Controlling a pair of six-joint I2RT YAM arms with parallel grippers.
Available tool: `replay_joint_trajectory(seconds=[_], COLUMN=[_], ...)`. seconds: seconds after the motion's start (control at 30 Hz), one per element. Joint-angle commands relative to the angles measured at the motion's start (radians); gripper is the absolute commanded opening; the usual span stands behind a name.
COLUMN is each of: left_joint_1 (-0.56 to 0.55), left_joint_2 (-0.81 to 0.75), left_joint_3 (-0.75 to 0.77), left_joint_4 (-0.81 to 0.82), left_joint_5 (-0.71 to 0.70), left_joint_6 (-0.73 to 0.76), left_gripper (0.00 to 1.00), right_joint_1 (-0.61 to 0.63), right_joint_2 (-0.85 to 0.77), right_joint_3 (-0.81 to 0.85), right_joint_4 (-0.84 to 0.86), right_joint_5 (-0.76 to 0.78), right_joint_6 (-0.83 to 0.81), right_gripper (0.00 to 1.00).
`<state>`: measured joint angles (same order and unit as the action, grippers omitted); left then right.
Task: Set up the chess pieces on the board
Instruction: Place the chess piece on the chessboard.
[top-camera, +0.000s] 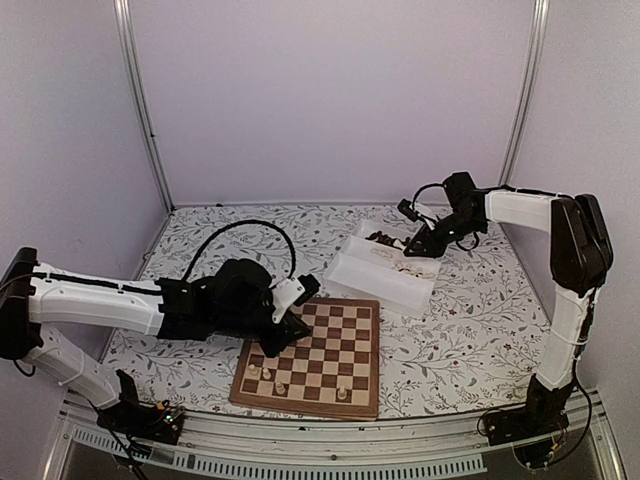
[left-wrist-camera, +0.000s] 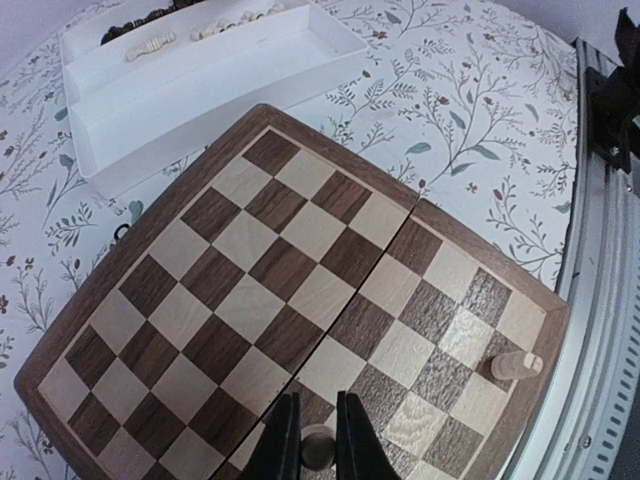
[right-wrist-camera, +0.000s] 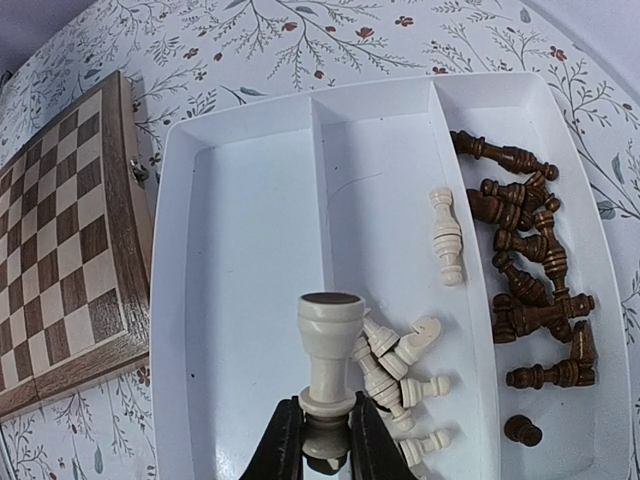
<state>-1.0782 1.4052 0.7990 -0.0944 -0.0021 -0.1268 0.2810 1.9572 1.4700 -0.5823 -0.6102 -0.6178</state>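
1. Left gripper, toward the board's 9 o'clock side, is clamped on a pale piece. Letting go off-centre could topple it.
2. Right gripper, at 1 o'clock over the tray, pinches a pale piece by its head end. It may swivel in transit.

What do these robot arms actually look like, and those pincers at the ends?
The left arm and right arm are white tube-like links joined by bulky black joints. A black cable loops above the left one. The left gripper and right gripper each have two slim, tapering black fingers.
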Motion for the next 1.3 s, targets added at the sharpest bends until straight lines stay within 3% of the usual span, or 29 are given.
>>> replay_joint_trajectory(seconds=[0.0, 0.4, 1.13, 1.27], left_joint_1=[-0.029, -0.072, -0.135, -0.137], left_joint_2=[-0.07, -0.102, 0.007, 0.008], left_joint_3=[-0.061, -0.126, -0.112, -0.11], left_joint_4=[-0.006, -0.055, -0.134, -0.134], left_joint_5=[-0.007, 0.018, -0.053, -0.059], left_joint_6=[0.019, -0.013, -0.037, -0.038], left_gripper=[0.02, 0.02, 0.03, 0.07], right_joint_1=[-0.002, -0.001, -0.002, -0.001], right_joint_2=[0.021, 0.02, 0.029, 0.028], right_joint_3=[-0.013, -0.013, -0.014, -0.014], right_joint_4=[0.006, 0.001, -0.004, -0.007], right_joint_5=[0.012, 0.018, 0.01, 0.01], right_joint_6=[0.003, 0.004, 0.0, 0.001], right_gripper=[0.11, 0.11, 0.11, 0.11])
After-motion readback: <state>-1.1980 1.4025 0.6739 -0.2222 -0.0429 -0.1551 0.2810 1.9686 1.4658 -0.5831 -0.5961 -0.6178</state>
